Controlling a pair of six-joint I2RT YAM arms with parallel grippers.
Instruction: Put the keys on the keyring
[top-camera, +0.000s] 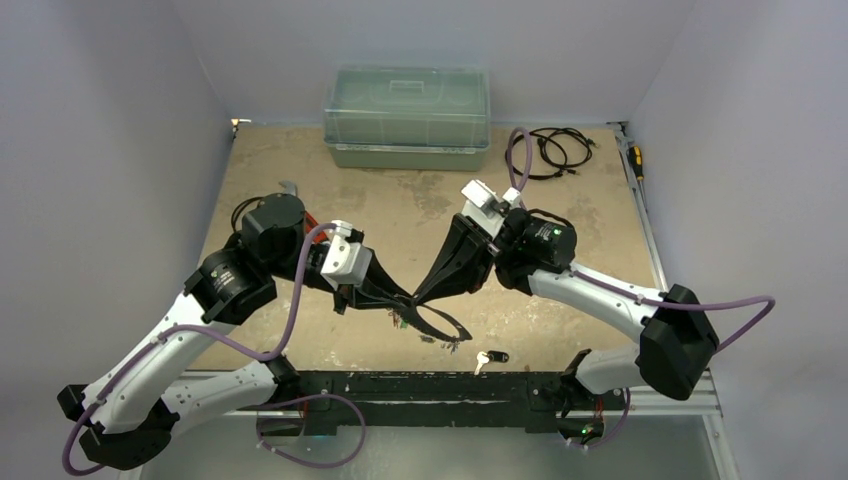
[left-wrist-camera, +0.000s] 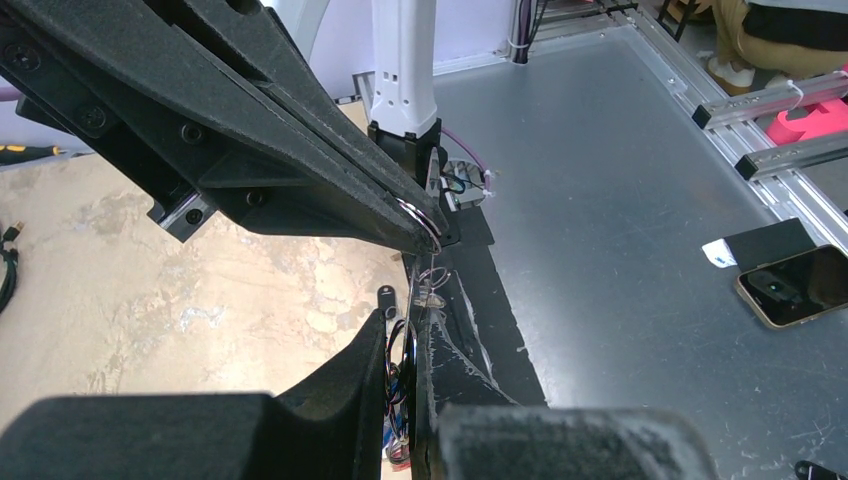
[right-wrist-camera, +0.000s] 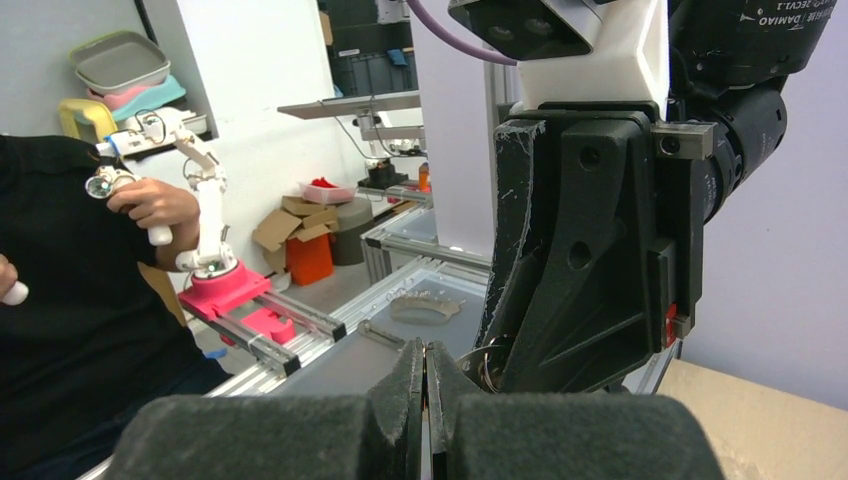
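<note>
Meeting over the middle of the table, the left gripper has its jaws closed on the keyring, which hangs low with a few keys dangling. The right gripper, jaws pressed together, pinches the ring's upper end. One black-tagged key lies loose near the table's front edge.
</note>
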